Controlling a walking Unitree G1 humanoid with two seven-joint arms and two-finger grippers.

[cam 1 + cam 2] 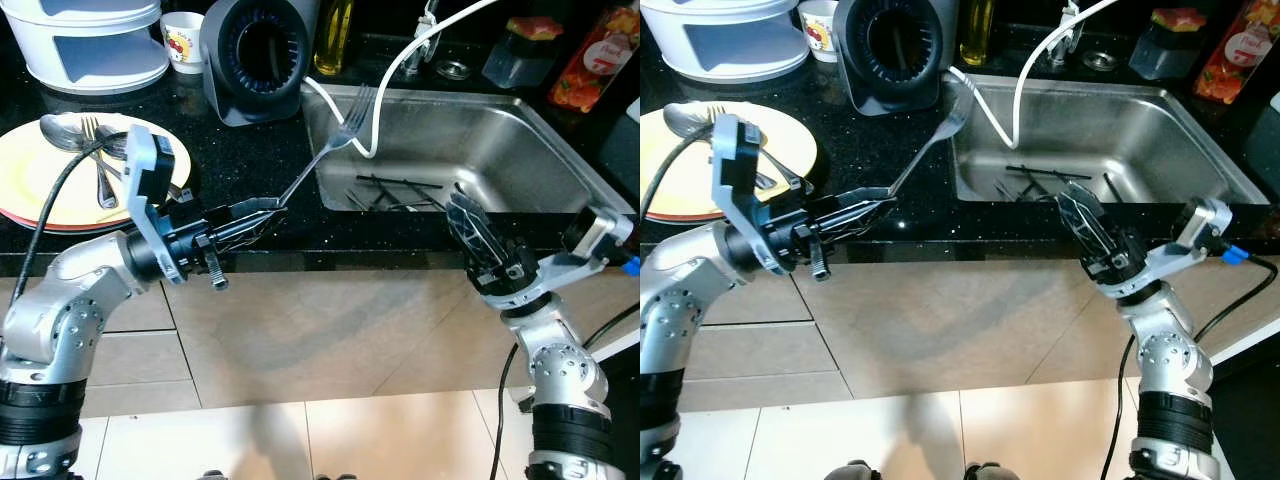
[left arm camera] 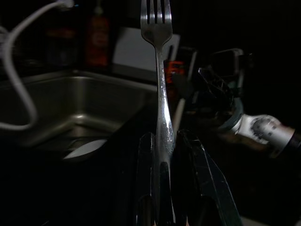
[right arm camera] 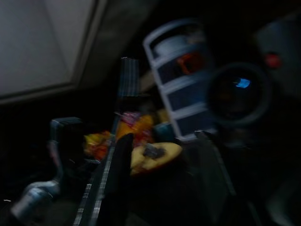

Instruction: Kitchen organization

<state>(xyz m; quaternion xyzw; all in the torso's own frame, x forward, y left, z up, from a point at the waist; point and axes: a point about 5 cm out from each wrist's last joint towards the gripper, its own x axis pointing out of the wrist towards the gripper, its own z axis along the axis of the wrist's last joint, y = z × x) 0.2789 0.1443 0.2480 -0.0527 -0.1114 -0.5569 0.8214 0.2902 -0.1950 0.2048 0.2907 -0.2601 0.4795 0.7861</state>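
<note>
Steel fork [image 1: 322, 158] clamped in left gripper [image 1: 268, 207], tines over sink [image 1: 560, 170].

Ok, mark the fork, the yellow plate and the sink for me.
fork [image 1: 322, 153], left eye view, on the middle of its handle.
yellow plate [image 1: 30, 178], left eye view, on a bare part of its face.
sink [image 1: 520, 160], left eye view, on its bare steel wall.

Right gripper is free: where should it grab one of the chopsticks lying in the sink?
Probably mid-shaft on a chopstick, coming straight down from above. They lie flat on the sink floor near its front wall, so a side approach looks blocked. The right gripper hovers open nearby.
</note>
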